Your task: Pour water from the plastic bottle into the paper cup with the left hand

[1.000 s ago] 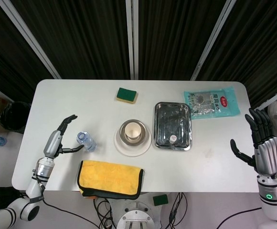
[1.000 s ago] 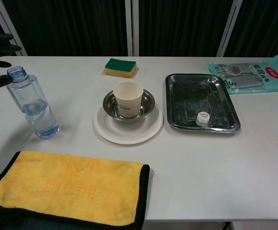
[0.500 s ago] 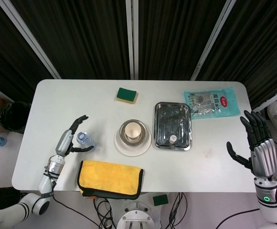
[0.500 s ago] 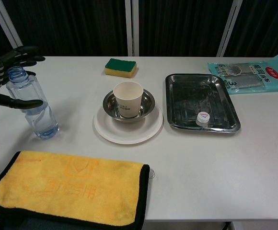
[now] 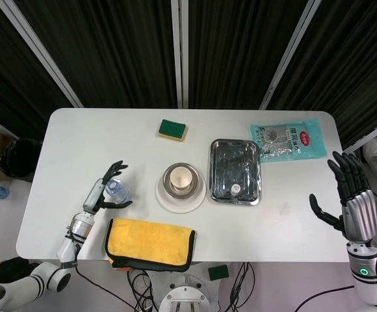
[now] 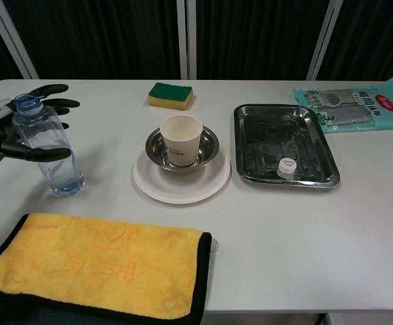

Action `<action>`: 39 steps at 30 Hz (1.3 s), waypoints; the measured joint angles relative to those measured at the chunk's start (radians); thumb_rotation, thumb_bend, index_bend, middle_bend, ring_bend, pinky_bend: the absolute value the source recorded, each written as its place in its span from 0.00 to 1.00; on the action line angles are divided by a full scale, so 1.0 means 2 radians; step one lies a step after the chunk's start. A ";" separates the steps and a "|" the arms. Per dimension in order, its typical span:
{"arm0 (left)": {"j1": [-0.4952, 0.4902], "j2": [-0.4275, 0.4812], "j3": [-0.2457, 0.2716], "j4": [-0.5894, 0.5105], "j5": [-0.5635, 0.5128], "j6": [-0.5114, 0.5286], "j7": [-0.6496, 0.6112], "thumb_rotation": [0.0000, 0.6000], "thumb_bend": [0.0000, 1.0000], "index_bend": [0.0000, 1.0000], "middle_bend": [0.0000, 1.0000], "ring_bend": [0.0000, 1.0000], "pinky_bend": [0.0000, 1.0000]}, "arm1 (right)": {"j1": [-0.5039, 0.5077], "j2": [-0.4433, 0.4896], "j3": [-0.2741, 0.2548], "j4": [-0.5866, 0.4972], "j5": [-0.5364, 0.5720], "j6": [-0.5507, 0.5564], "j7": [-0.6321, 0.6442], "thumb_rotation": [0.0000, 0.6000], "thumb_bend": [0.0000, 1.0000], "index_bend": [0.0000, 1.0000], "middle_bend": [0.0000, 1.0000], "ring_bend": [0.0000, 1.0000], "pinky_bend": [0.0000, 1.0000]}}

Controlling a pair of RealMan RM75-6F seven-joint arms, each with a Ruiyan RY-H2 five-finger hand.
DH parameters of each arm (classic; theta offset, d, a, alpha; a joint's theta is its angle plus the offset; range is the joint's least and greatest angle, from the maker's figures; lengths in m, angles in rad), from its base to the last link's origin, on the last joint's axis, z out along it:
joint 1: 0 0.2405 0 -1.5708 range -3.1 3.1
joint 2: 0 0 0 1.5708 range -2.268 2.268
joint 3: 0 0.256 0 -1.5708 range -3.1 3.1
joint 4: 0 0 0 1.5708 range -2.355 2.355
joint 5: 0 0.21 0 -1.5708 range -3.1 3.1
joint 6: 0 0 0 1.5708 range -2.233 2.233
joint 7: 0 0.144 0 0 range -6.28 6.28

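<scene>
An uncapped clear plastic bottle (image 5: pixel 117 191) (image 6: pixel 47 145), holding a little water, stands upright on the left of the table. My left hand (image 5: pixel 104 192) (image 6: pixel 5 133) has come up to it from the left. The thumb lies across the front and the fingers reach behind the neck, still spread and not clamped. The paper cup (image 5: pixel 181 177) (image 6: pixel 181 139) stands upright in a steel bowl (image 6: pixel 208 143) on a white plate (image 6: pixel 176 187) at mid-table. At the table's right edge my right hand (image 5: pixel 351 198) is raised with its fingers spread, holding nothing; the chest view does not show it.
A steel tray (image 5: pixel 235 171) (image 6: pixel 283 145) with the bottle cap (image 6: pixel 287 166) lies right of the plate. A yellow towel (image 5: pixel 151 242) (image 6: pixel 95 267) covers the front edge below the bottle. A green sponge (image 5: pixel 173 129) (image 6: pixel 170 95) sits at the back, and a teal packet (image 5: pixel 288 138) (image 6: pixel 354 101) at back right.
My left hand has moved right from beside the bottle until its thumb and fingers lie around it. The bottle has stayed in place. The right hand has hardly shifted.
</scene>
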 measured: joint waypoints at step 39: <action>-0.004 -0.030 -0.020 0.013 -0.037 -0.054 -0.104 1.00 0.39 0.54 0.61 0.44 0.48 | -0.002 -0.005 0.000 0.016 0.005 -0.006 -0.008 1.00 0.38 0.00 0.00 0.00 0.00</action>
